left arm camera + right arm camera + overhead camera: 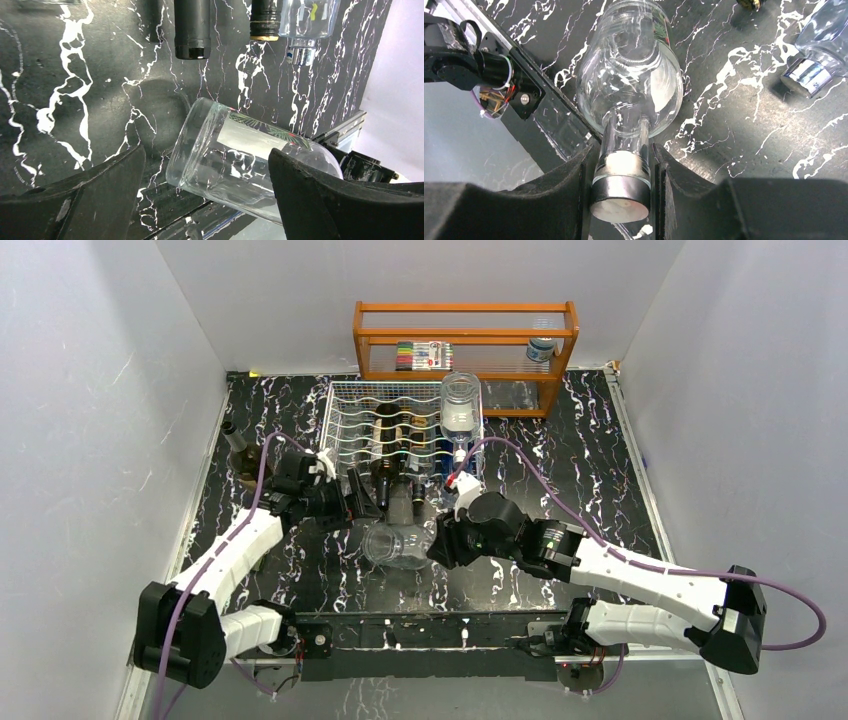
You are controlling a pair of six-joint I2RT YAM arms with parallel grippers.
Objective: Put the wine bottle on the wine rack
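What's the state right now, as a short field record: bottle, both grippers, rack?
wine bottle: clear glass, on its side, in front of the rack, not yet in it
right gripper: shut on the bottle's neck, just above the cap
left gripper: open, near the bottle's base end; contact cannot be told
wine rack: white wire, holds dark bottles and another clear bottle on top

Clear glossy glass wine bottle; white wire wine rack; table seemingly polished black marble.
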